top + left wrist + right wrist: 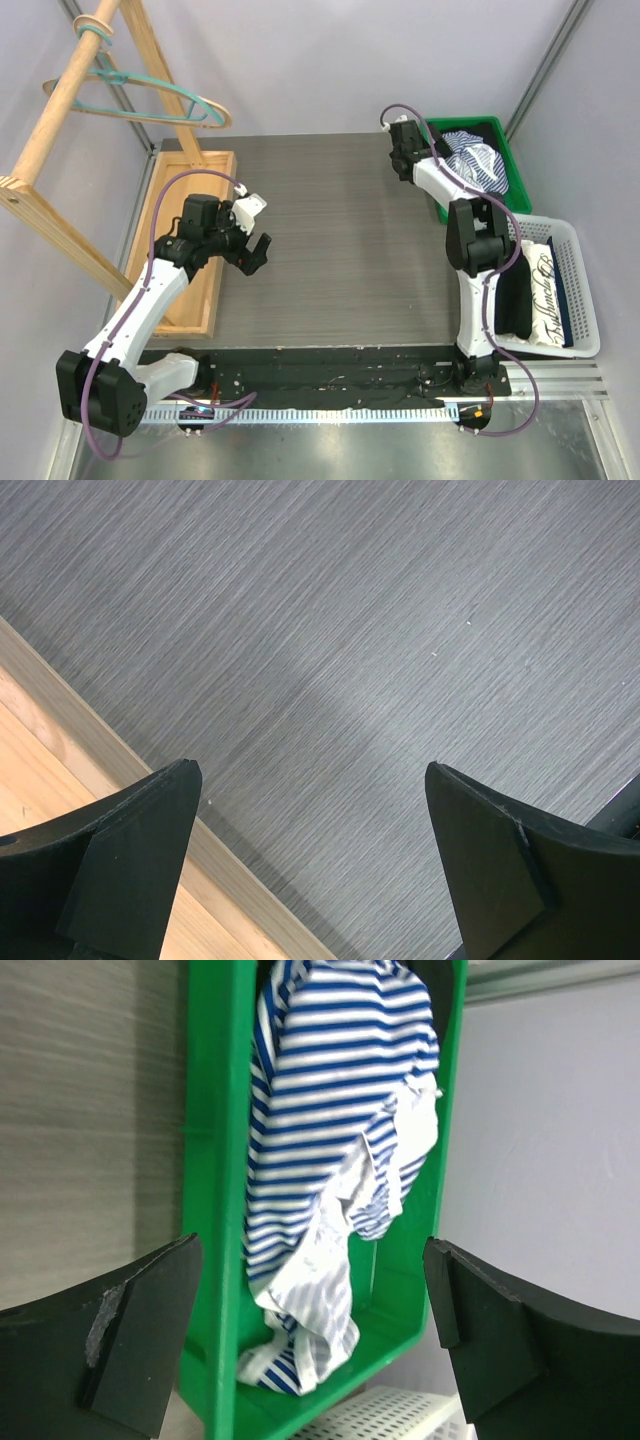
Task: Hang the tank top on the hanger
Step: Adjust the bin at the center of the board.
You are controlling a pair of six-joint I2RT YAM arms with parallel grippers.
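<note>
The striped tank top lies crumpled in a green bin at the back right. In the right wrist view the tank top fills the bin. My right gripper is open and empty, raised at the bin's left side, with its jaws framing the top without touching it. The teal hanger hangs on the wooden rack at the far left. My left gripper is open and empty over the table, and the left wrist view shows nothing between the jaws.
The rack's wooden base lies on the table's left side; its edge shows under my left gripper. A white basket at the right holds a black garment and a white printed cloth. Grey walls close in both sides.
</note>
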